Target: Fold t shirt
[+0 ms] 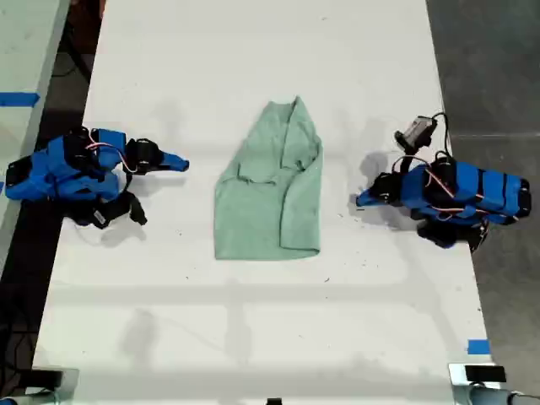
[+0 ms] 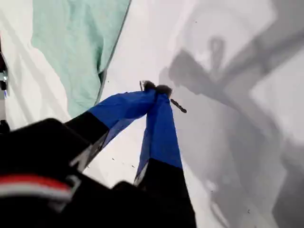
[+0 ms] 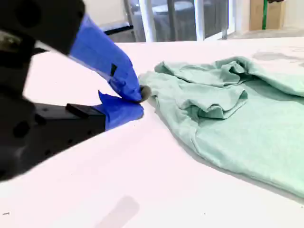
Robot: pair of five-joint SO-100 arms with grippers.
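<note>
The pale mint-green t shirt [image 1: 270, 194] lies flat mid-table, its sleeves folded inward and its narrow end toward the far edge. My first gripper [image 1: 361, 201] rests at the exterior view's right. It is shut on nothing [image 2: 156, 88], a short gap from the t shirt's side edge [image 2: 76, 42]. My second gripper [image 1: 181, 163] sits at the exterior view's left, also shut and empty [image 3: 141, 97]. Its tips lie low over the table, just short of the t shirt's rumpled sleeve side [image 3: 237, 128].
The white table [image 1: 253, 321] runs wide around the cloth. A blue tape mark [image 1: 478, 346] sits near its front corner at the exterior view's right. Another table [image 1: 21, 59] stands across a dark gap at the exterior view's left. Dark floor [image 1: 489, 67] lies beyond the other edge.
</note>
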